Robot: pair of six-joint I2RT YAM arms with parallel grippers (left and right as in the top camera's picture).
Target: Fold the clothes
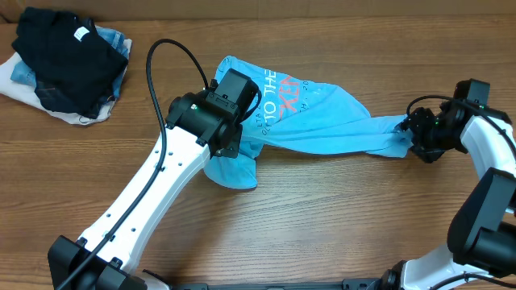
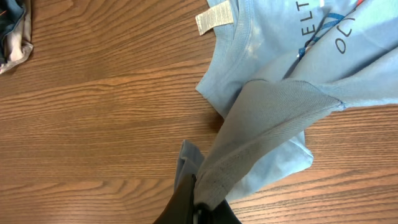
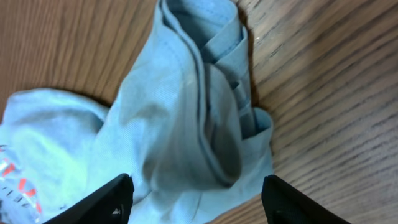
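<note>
Overhead: the shirt [image 1: 322, 121] lies across the middle of the table [image 1: 322, 234], bunched into a long twist rather than spread flat. The left gripper [image 1: 231, 149] sits at its near-left end and the right gripper [image 1: 409, 129] at its far right tip. A pile of other clothes [image 1: 64, 64] lies well apart in the top-left corner.

Left wrist: the left gripper [image 2: 198, 205] is clamped on a fold of the shirt [image 2: 267, 106], which rises from the wood to the jaws. The neck label [image 2: 214, 17] shows beyond it.

Right wrist: the fingers [image 3: 109, 199] of the right gripper [image 3: 196, 208] stand apart on either side of the crumpled end of the shirt [image 3: 186, 112], with nothing pinched.

The step in hand looks like straightening the shirt, with no fold begun. Next, the right gripper needs to come down and close on that bunched edge. Both arms can then draw the cloth out and lay it flat.
</note>
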